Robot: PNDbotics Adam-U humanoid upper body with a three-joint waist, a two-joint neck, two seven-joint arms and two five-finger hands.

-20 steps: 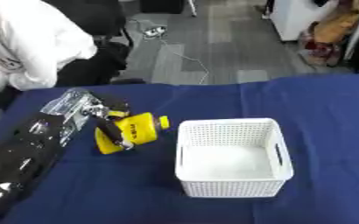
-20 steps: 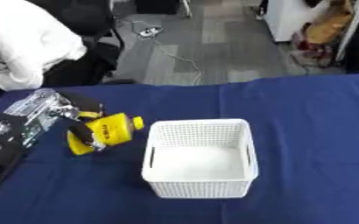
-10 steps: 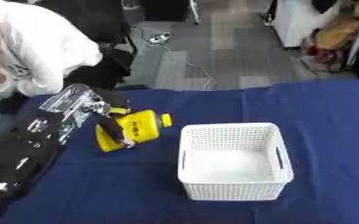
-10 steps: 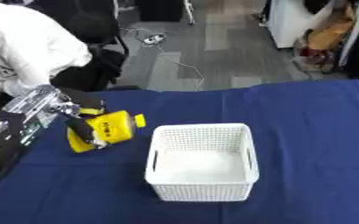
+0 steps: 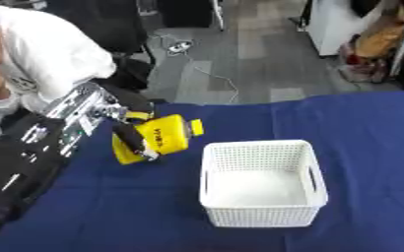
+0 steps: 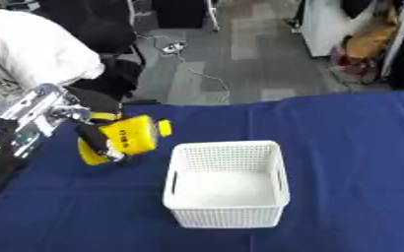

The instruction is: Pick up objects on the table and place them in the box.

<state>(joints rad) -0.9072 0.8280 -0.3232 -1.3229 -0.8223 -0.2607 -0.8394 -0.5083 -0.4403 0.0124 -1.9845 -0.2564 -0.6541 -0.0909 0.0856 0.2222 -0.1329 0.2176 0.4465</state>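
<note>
1. Your left hand point(image 5: 135, 139) comes in from the left side, and its dark fingers point(image 5: 129, 135) are curled over the near face of the yellow bottle point(image 5: 158, 139), clamped on it. Your right hand shows in neither view.

2. The wrap across the broad side looks chosen so the bottle cannot roll out of the fingers while it is carried. I cannot tell whether the thumb sits behind it.

3. The bottle is held above the left of the blue counter point(image 5: 360, 128), just left of the white basket point(image 5: 259, 183). Its lower corner is raised clear of the cloth.

4. Its long axis runs on a slant, from the lower left up to the upper right. The yellow cap point(image 5: 195, 127) is the high end and points toward the far left corner of the basket.

5. The basket stands upright with its open mouth facing up and nothing visible inside, so it is ready to take the bottle.

6. My judgement: with the cap leading toward the basket, you would need to raise the bottle over the left wall and bring it rightward before you let go.
</note>
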